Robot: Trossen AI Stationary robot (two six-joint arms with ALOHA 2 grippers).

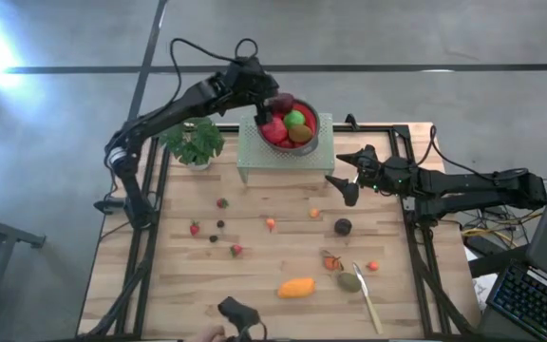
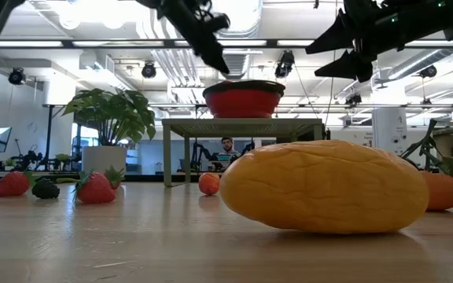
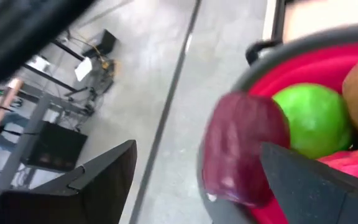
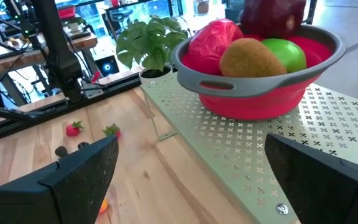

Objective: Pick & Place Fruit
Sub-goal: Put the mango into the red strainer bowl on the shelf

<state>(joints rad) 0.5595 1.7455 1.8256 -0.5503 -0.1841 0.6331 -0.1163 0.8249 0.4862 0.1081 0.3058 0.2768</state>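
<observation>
Closest to the low camera lies the orange oval fruit [image 2: 325, 186], one of many things on the table [image 1: 254, 275]. Up on the perforated stand [image 4: 241, 146] the red bowl [image 4: 272, 93] is already heaped. The left gripper [image 1: 272, 103] hangs over the bowl's rim with its fingers spread, and the maroon piece [image 3: 244, 149] sits between them right at the edge; I'd worry it tips out over the side. The right gripper [image 1: 342, 180] waits beside the stand, fingers wide apart, holding nothing.
</observation>
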